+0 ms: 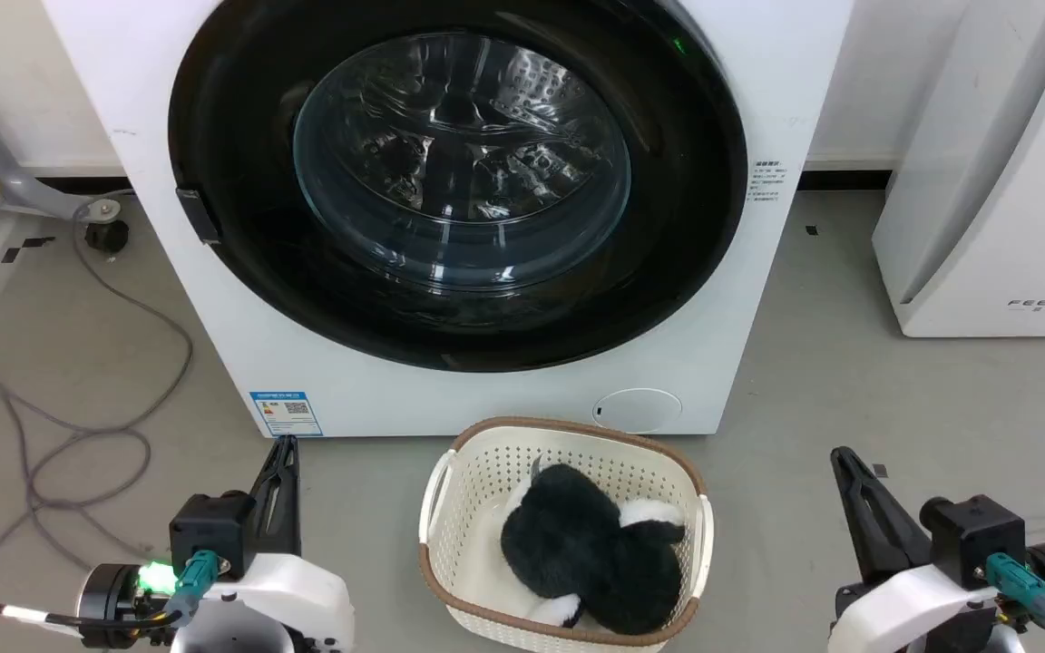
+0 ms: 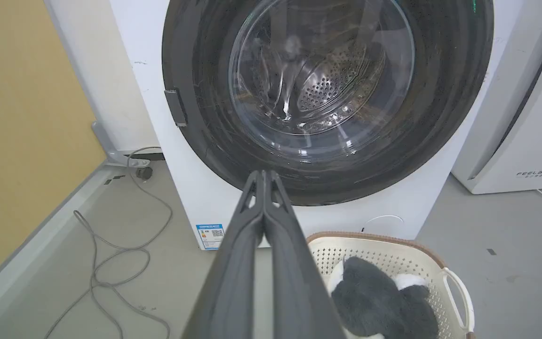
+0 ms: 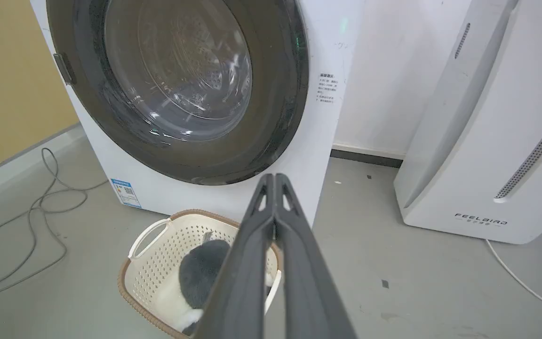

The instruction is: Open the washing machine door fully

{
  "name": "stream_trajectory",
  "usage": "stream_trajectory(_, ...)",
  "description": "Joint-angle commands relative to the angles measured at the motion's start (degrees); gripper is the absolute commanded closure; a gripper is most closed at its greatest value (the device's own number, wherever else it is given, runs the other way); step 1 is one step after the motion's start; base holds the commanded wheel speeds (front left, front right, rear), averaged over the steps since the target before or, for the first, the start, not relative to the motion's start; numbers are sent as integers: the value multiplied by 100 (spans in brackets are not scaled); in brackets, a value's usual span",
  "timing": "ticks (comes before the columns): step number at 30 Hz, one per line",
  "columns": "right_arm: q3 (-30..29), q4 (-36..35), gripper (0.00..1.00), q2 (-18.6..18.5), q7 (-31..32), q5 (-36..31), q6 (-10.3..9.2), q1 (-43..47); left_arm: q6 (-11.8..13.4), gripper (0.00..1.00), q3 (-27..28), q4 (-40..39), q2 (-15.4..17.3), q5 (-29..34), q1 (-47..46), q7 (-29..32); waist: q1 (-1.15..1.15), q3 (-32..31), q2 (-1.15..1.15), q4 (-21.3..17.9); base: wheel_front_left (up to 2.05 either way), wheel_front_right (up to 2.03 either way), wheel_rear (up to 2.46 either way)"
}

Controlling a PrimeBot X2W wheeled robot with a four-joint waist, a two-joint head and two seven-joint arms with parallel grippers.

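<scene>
The washing machine door (image 1: 241, 272) is a wide glossy black disc with a bulging clear glass centre, lying flat against the white washer front. A small dark handle tab (image 1: 199, 215) sits on its left rim. The door (image 2: 205, 117) also faces the left wrist view, and the door (image 3: 280, 94) appears at an angle in the right wrist view. My left gripper (image 1: 285, 444) rests low at the lower left, shut and empty, well short of the door. My right gripper (image 1: 840, 453) sits at the lower right, also shut and empty. My left gripper (image 2: 264, 174) and my right gripper (image 3: 274, 177) have fingertips pressed together.
A cream basket (image 1: 450, 481) holding a black-and-white plush toy (image 1: 590, 549) stands on the floor just before the washer, between my arms. A white appliance (image 1: 985, 181) stands to the right. Grey cables (image 1: 78, 435) loop over the floor at left, beside a yellow wall (image 2: 17, 117).
</scene>
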Motion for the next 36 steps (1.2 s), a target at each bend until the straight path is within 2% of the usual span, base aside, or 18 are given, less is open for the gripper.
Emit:
stream_trajectory(1, -3, 10, 100, 0, 3, -43, 5, -67, -25, 100, -5, -24, 1, 15, 80, 2, 0, 0, 0, 0, 0, 0, 0)
stream_trajectory(33, -3, 10, 100, 0, 3, -43, 5, -67, -25, 100, -5, -24, 1, 15, 80, 2, 0, 0, 0, 0, 0, 0, 0)
stream_trajectory(34, 1, 0, 0, 0, 0, 0, 0, 0, 0, 0, 3, 0, 0, 0, 0, 0, 0, 0, 0, 0, 0, 0, 0)
stream_trajectory(36, -11, -2, 0, 0, -15, 15, 0, 2, 16, 0, 2, 7, 0, -4, -2, -14, 0, 1, 0, 0, 0, 0, 0)
